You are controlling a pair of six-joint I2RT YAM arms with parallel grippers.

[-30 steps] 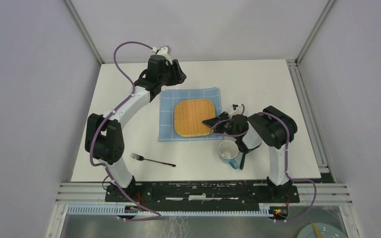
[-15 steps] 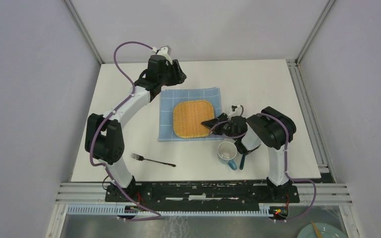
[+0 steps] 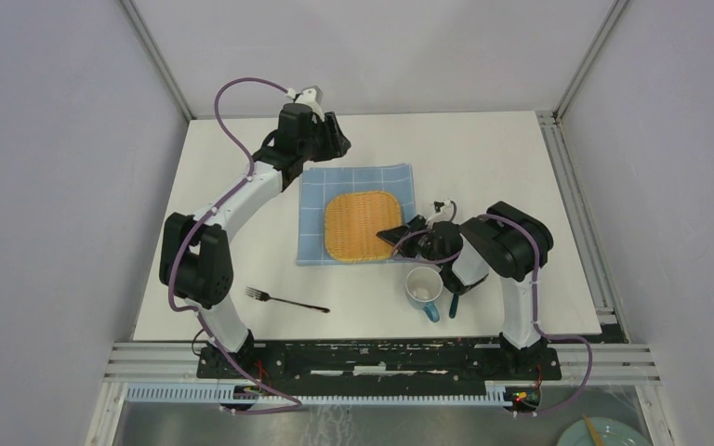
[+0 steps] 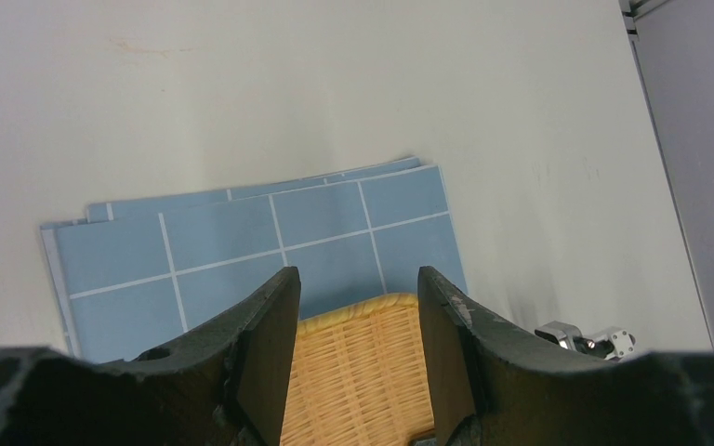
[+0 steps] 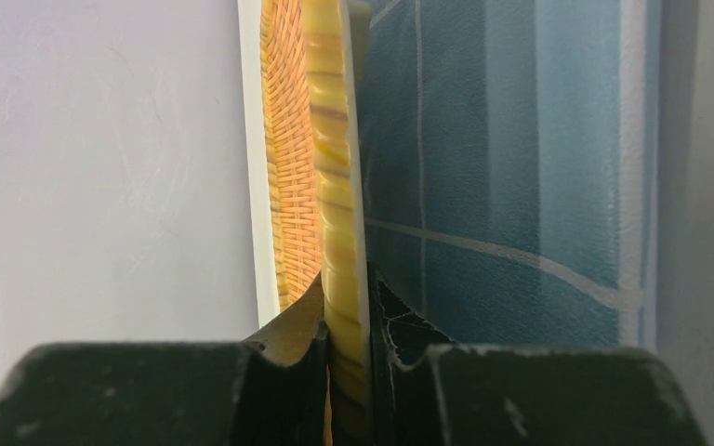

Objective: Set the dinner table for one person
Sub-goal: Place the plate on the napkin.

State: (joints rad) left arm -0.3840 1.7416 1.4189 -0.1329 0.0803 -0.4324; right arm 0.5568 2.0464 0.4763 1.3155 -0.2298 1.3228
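Note:
A square woven yellow plate lies on the blue checked cloth in the middle of the white dinner table. My right gripper is shut on the plate's right rim, one finger above it and one below, against the cloth. My left gripper hovers open over the cloth's far left corner with nothing between its fingers. In the left wrist view the plate shows through the gap of the left gripper.
A white mug with a blue handle stands just in front of the right arm, with a dark blue utensil handle beside it. A black fork lies at the near left. A metal rail runs along the near edge.
My right gripper has edged slightly left, taking the plate with it across the cloth. The mug has shifted a little nearer. The left arm has not moved.

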